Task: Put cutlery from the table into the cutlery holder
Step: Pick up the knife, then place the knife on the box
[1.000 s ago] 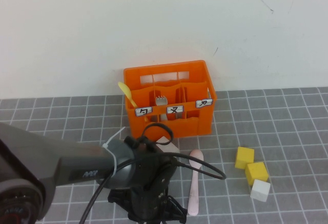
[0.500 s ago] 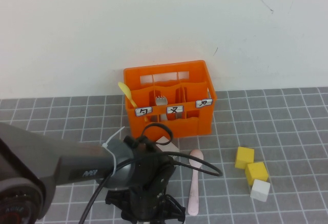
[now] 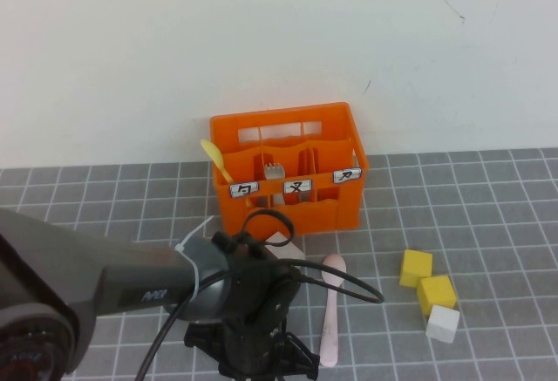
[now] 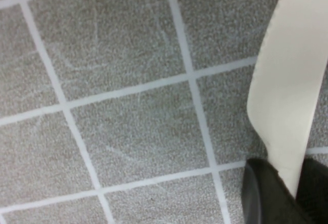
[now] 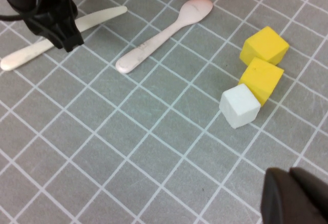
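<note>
While low at the bottom centre of the high view, left hand (image 3: 261, 359) pinching the white knife (image 5: 61, 37) flat on the grey worktop (image 3: 488, 215). Pink spoon (image 3: 331, 311) lying just right of it, below the orange cutlery holder (image 3: 288, 176) at centre. Right hand (image 5: 294, 196) seen only at its wrist view's lower right, fingers pressed together, holding nothing.

dark grey left arm (image 3: 131, 285), black cable loops, white zip tie, small white lettering

Left gripper (image 5: 56, 26) straddles the white knife (image 5: 97, 18); pink spoon (image 3: 331, 307) close beside; cubes (image 3: 429, 294) apparently well clear.
</note>
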`<state>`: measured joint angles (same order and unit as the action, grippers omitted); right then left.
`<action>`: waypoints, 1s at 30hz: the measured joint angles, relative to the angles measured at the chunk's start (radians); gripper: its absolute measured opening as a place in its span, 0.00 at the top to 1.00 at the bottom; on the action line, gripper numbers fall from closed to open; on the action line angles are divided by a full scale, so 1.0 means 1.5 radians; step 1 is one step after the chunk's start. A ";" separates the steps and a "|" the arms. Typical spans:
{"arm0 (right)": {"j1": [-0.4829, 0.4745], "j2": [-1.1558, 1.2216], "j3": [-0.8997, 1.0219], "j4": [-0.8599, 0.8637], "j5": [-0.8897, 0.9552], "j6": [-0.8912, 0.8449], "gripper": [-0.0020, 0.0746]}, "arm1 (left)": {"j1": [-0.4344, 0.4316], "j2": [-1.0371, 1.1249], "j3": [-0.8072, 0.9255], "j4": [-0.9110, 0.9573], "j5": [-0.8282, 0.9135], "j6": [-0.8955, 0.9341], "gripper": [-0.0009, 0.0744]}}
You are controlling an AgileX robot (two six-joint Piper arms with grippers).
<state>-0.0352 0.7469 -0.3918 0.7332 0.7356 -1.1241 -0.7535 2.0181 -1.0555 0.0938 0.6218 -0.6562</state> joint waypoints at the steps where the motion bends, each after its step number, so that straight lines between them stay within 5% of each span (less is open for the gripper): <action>1: 0.000 0.000 0.000 0.000 0.000 0.000 0.98 | 0.000 0.000 0.000 -0.001 0.000 0.001 0.87; 11: 0.000 0.000 0.000 0.000 0.000 0.000 0.98 | 0.000 -0.022 0.005 -0.007 -0.007 0.007 0.87; 22: 0.000 0.000 0.000 0.001 0.000 0.000 0.98 | -0.001 -0.202 0.006 0.015 -0.030 0.005 0.87; 30: 0.000 0.000 0.000 0.001 0.000 0.000 0.98 | 0.001 -0.321 0.006 0.183 -0.071 -0.130 0.87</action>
<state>-0.0352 0.7469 -0.3918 0.7349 0.7356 -1.1241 -0.7526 1.5365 -1.0469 0.3689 0.5147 -0.8514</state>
